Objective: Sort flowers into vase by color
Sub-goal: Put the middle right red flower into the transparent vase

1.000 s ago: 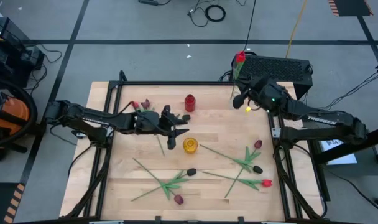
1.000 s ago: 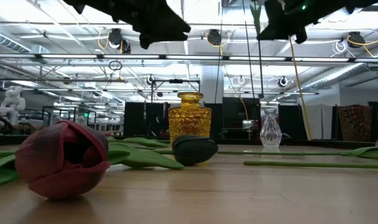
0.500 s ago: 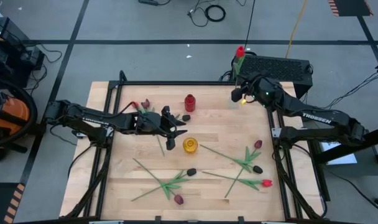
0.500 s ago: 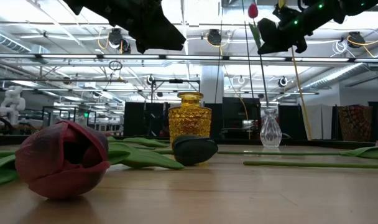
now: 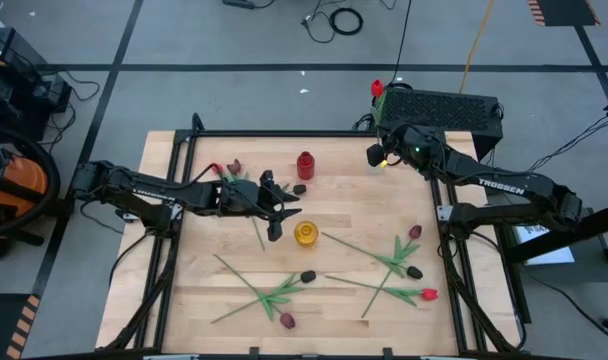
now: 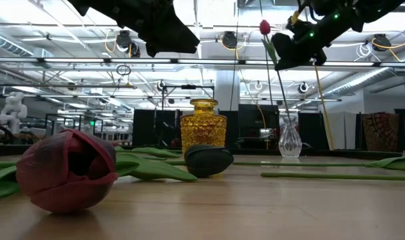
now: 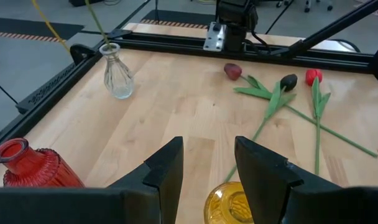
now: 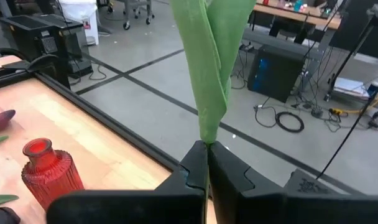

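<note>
My right gripper (image 5: 376,156) hangs over the table's far right corner, shut on a red tulip (image 5: 377,88). Its head (image 6: 264,27) stands above the fingers, and its stem runs down to the mouth of a clear glass vase (image 6: 290,140). My left gripper (image 5: 283,220) hovers open just above and to the left of the yellow vase (image 5: 305,233), touching nothing. A red vase (image 5: 305,165) stands farther back. Several tulips lie flat on the near half: a red one (image 5: 428,294), dark ones (image 5: 308,276) and maroon ones (image 5: 287,320). My right gripper pinches the red tulip's thin stem (image 8: 207,149) between its two shut fingers, just below a green leaf (image 8: 214,62). The fingers lie across the stem. The tulip stands nearly upright, head up, and its lower end reaches the clear vase's mouth (image 7: 108,48).
Two more tulip heads (image 5: 226,167) lie beside the left arm, and a dark head (image 5: 300,188) lies next to the red vase. A black frame (image 5: 284,134) borders the wooden table. A black box (image 5: 444,108) sits behind the far right corner.
My right gripper has moved down and a little toward the table's left, staying shut on the stem. The red tulip has sunk with it: its head has dropped into the low view, and the stem has come down onto the clear vase.
</note>
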`<state>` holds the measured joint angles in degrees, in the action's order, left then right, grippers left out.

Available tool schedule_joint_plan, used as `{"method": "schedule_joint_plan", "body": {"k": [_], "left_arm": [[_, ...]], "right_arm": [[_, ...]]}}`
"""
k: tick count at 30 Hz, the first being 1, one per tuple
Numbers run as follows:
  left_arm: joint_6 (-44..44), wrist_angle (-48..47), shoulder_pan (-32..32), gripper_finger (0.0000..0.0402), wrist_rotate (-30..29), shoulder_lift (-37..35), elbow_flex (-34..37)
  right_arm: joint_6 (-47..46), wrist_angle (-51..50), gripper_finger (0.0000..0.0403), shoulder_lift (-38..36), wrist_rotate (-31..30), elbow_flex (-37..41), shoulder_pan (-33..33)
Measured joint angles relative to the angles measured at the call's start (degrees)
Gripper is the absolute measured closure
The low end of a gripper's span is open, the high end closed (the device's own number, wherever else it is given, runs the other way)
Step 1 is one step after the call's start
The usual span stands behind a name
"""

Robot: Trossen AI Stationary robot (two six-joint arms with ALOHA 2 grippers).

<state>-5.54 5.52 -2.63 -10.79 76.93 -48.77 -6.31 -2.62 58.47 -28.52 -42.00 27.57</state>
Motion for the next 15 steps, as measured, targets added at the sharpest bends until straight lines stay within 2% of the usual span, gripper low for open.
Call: {"method": "schedule_joint_plan", "body": {"k": [7, 12, 15], "left_arm": [[0.0, 0.0, 0.0, 0.0252, 0.0, 0.0, 0.0], [0.0, 0.0, 0.0, 0.0252, 0.0, 0.0, 0.0], [0.0, 0.0, 0.0, 0.0252, 0.0, 0.0, 0.0]], "right_arm": [[-3.6, -1.3, 0.0396, 2.5, -0.2, 0.0, 0.0], [-5.6, -4.9, 0.0363, 3.8, -5.1, 0.0, 0.0], [-7.2, -7.5, 0.0339, 3.8, -6.0, 0.0, 0.0]]}}
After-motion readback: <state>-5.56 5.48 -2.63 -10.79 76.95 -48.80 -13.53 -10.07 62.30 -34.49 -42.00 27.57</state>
